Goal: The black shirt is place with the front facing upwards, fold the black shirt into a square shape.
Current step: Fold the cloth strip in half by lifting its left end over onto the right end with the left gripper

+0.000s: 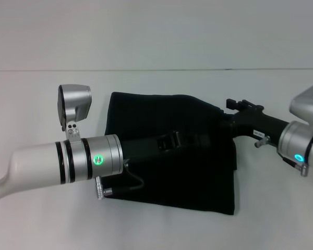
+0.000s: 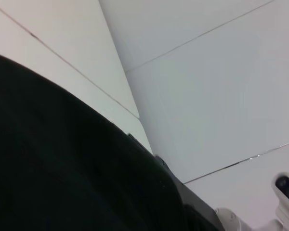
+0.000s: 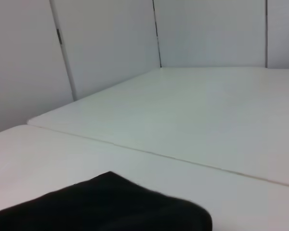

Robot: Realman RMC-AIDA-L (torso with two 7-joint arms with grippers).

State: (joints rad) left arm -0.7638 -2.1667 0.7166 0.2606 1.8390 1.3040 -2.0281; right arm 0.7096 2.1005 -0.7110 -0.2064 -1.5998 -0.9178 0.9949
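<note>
Black shirt [image 1: 161, 172]: lies folded on the white table [image 1: 36, 88], a dark four-sided bundle in the middle of the head view, the far edge sloping and the near right corner hanging lowest. No print or label shows on the upturned cloth.

Left tool [image 1: 190, 139]: reaches from the robot's left across the top of the shirt, its black body low over the cloth near the centre. Black against black, so the spread of its tips cannot be told.

Right tool [image 1: 219, 119]: comes in from the robot's right to the shirt's far right corner, where the cloth edge rises a little. Whether it is wide, narrow or holding cloth cannot be told.

Left wrist view: black cloth [image 2: 62, 168] fills the near half, with pale table and wall panels beyond.

Right wrist view: a rounded lump of the shirt [image 3: 111, 207] sits on the table [image 3: 183, 120], a seam between table tops running past it.
</note>
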